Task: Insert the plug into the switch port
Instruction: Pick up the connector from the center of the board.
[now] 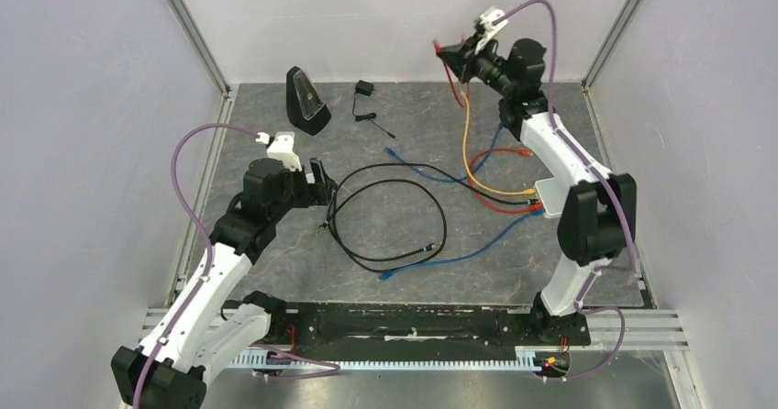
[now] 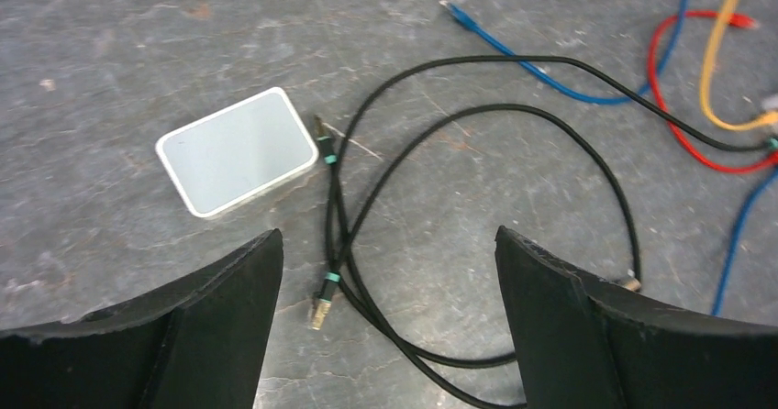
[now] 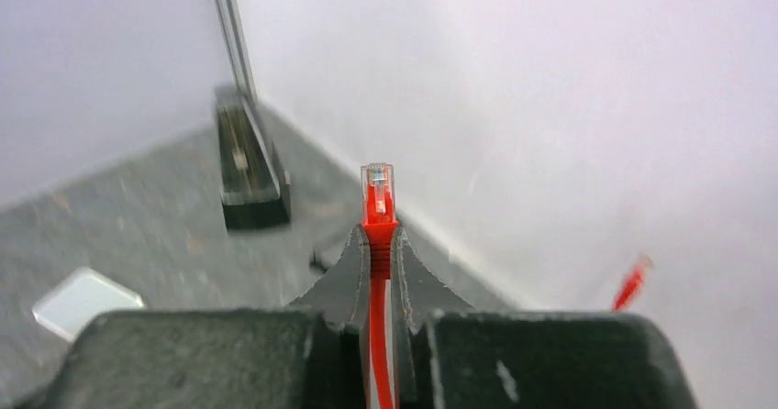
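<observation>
My right gripper (image 3: 378, 230) is shut on a red cable just behind its clear-tipped plug (image 3: 378, 189), which points away from the wrist. In the top view this gripper (image 1: 456, 53) is raised near the back wall, and the red cable (image 1: 452, 83) hangs down from it. The small pale box (image 2: 237, 150) lies flat on the mat, and its socket does not show. It also appears low in the right wrist view (image 3: 87, 301). My left gripper (image 2: 388, 235) hovers open over the mat beside the box, holding nothing. In the top view the left gripper (image 1: 318, 184) covers the box.
A black cable (image 2: 514, 125) loops beside the box, and one of its gold plugs (image 2: 318, 310) lies between my left fingers. A black wedge device (image 1: 305, 100) stands at the back left. Another white box (image 1: 553, 198) by the right arm has orange, red and blue cables (image 1: 477, 248) running into it.
</observation>
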Controlling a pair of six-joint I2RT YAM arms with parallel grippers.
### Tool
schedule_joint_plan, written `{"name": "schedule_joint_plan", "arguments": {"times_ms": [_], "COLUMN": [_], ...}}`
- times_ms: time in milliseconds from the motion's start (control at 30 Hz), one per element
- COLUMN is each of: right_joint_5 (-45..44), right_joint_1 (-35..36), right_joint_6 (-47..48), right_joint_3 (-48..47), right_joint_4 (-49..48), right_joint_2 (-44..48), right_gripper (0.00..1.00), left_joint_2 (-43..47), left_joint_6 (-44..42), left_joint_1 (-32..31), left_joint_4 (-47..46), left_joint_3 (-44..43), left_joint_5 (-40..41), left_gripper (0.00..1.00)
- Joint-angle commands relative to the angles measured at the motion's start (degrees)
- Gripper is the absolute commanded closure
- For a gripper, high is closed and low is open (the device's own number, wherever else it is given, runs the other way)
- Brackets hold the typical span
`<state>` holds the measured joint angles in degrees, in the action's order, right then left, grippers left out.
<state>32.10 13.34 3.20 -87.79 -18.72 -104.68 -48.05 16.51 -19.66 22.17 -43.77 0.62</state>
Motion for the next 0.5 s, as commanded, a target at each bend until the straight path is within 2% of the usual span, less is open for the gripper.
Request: {"name": "schedule_joint_plan", "arguments": {"times_ms": [0,133,200,300,367,467], "right_joint_5": [-2.8,-4.1,-5.1,-7.6,-7.9,-7.6], "right_joint_1": [-0.2,-0.1,0.0,0.4,0.3,1.6], "right_joint_6": [-9.3,-6.9,-4.3,0.3,1.7,4.7], "right_joint_3": [1.1,2.1,3.8,9.0,11.8,13.0], "right_joint_4": [-14.6,-10.9,-8.0,-6.0,-4.9,1.7], "right_joint_2": [7.2,12.0,14.1,18.5,21.3,23.3], "right_gripper": [1.0,1.0,1.0,1.0,1.0,1.0], "left_joint_2": [-1.1,-3.6,-4.5,-4.8,-5.3,-9.0], "left_joint_6": [2.1,4.6,5.7,6.4,7.2,8.5], "left_joint_1": [0.4,0.6,0.6,0.7,0.9,2.5], "left_joint_4": [-0.3,2.7,3.4,2.3,2.5,5.2], "left_joint_3": [-1.7,-3.4,-3.9,-4.1,-4.1,-7.3], "left_joint_5": [10.4,15.0,13.7,7.8,8.3,8.6], "left_gripper": [0.09,0.09,0.1,0.18,0.19,0.2]}}
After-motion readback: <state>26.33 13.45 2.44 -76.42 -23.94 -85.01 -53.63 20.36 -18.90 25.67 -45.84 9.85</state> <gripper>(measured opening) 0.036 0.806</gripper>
